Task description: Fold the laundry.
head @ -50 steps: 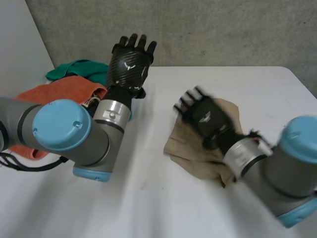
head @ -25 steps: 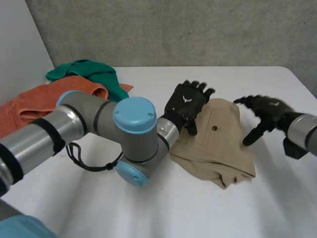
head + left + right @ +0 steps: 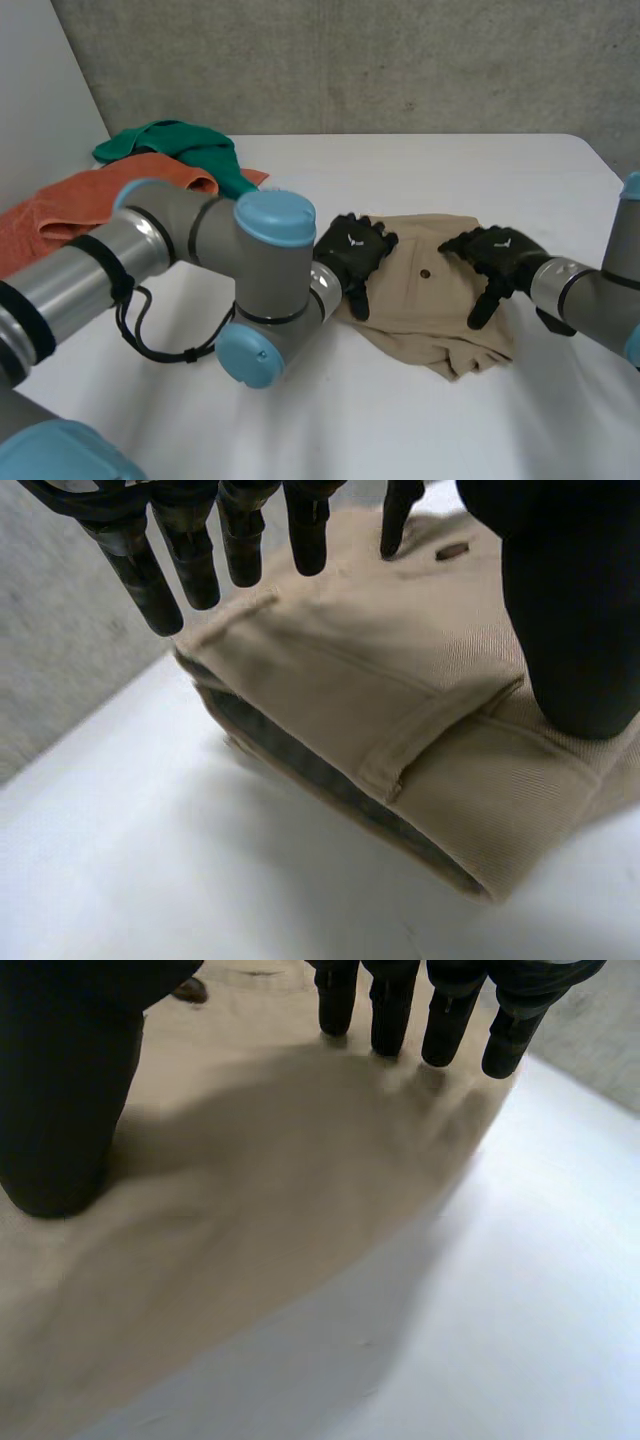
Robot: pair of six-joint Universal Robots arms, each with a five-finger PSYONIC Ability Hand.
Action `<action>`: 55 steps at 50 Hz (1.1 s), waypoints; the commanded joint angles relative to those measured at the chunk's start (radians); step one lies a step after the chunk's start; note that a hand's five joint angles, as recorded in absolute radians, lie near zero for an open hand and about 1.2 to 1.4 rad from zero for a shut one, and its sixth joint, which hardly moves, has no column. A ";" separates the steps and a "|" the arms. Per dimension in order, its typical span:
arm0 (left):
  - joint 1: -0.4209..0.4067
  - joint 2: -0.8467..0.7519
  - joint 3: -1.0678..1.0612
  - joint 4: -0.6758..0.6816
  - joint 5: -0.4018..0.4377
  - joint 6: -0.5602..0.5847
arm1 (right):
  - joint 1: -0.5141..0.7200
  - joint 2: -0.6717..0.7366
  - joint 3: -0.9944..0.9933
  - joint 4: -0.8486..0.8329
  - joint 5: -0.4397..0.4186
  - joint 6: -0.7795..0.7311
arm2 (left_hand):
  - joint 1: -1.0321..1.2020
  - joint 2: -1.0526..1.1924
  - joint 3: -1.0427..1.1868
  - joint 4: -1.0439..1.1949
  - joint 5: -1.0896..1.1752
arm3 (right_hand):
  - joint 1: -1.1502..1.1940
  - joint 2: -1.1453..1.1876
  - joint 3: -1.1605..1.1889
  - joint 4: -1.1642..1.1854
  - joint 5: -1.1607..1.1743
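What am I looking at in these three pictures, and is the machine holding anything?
A two-armed robot works at a white table. The wide picture looks down from the robot's head; the two close ones come from cameras on each wrist, looking along the palm. A folded tan garment lies in the middle. The left robot hand rests on its left edge, the right robot hand on its right side, fingers straight, gripping nothing. An orange towel and a green cloth lie off to the left.
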 commanded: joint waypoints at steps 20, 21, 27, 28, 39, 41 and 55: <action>0.110 0.638 -0.490 0.122 0.525 -0.247 | -0.180 -0.335 0.457 -0.181 -0.030 0.452 | -0.008 -0.024 -0.030 -0.020 -0.039 | -0.037 -0.034 -0.042 -0.040 -0.044; 0.116 0.646 -0.501 0.122 0.544 -0.261 | -0.180 -0.331 0.463 -0.183 -0.041 0.452 | -0.008 -0.024 -0.030 -0.020 -0.039 | -0.037 -0.034 -0.042 -0.040 -0.044; 0.149 0.675 -0.564 0.122 0.587 -0.298 | -0.165 -0.239 0.480 -0.229 -0.068 0.452 | 0.003 -0.012 -0.018 -0.008 -0.027 | -0.037 -0.034 -0.042 -0.040 -0.044; 0.152 0.677 -0.570 0.122 0.587 -0.298 | -0.162 -0.233 0.480 -0.233 -0.068 0.452 | 0.003 -0.012 -0.018 -0.008 -0.027 | -0.037 -0.034 -0.042 -0.040 -0.044; 0.159 0.684 -0.604 0.126 0.590 -0.297 | -0.089 -0.164 0.448 -0.287 -0.065 0.451 | 0.003 -0.012 -0.018 -0.008 -0.027 | -0.037 -0.034 -0.042 -0.040 -0.044; 0.161 0.684 -0.604 0.126 0.590 -0.297 | -0.063 -0.153 0.434 -0.293 -0.064 0.451 | 0.003 -0.012 -0.018 -0.008 -0.027 | 0.004 0.007 0.000 0.002 -0.002; 0.167 0.683 -0.598 0.137 0.591 -0.301 | -0.042 -0.089 0.237 -0.329 0.020 0.467 | 0.003 -0.012 -0.018 -0.008 -0.027 | 1.184 1.187 1.180 1.182 1.178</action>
